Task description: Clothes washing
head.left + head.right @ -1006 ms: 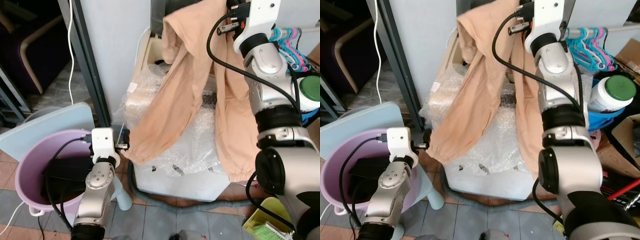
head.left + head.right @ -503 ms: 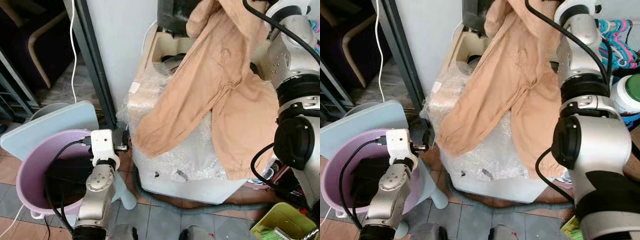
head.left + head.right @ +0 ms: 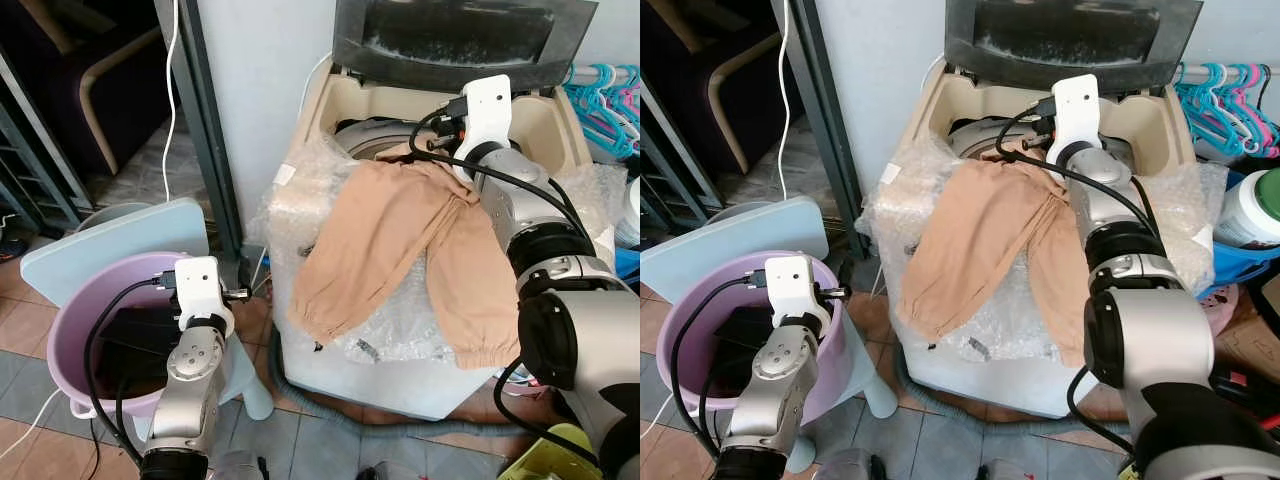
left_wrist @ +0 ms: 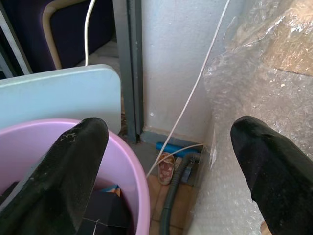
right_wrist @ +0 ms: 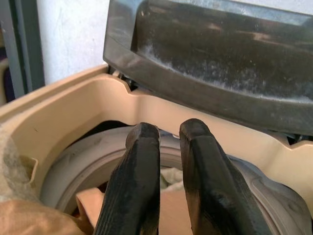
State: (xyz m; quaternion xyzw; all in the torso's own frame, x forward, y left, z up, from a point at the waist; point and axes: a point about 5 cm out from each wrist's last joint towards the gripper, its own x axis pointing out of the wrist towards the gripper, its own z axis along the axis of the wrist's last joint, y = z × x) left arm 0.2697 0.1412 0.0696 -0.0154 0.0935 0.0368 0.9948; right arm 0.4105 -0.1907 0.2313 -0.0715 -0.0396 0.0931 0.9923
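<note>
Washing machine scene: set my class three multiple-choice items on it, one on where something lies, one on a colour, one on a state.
1. Where do the tan trousers lie?
A. In the tub
B. Draped from the washing machine opening down its front
C. On the floor

2. What colour is the tub beside the machine?
A. Green
B. Pink-purple
C. Yellow

3. How does the machine's lid stand?
A. Raised open
B. Shut flat
C. Taken off

Answers: 1 B, the waist sits at the drum and the legs hang over the bubble wrap; 2 B, its rim shows pink-purple; 3 A, the dark lid stands upright behind the drum.
</note>
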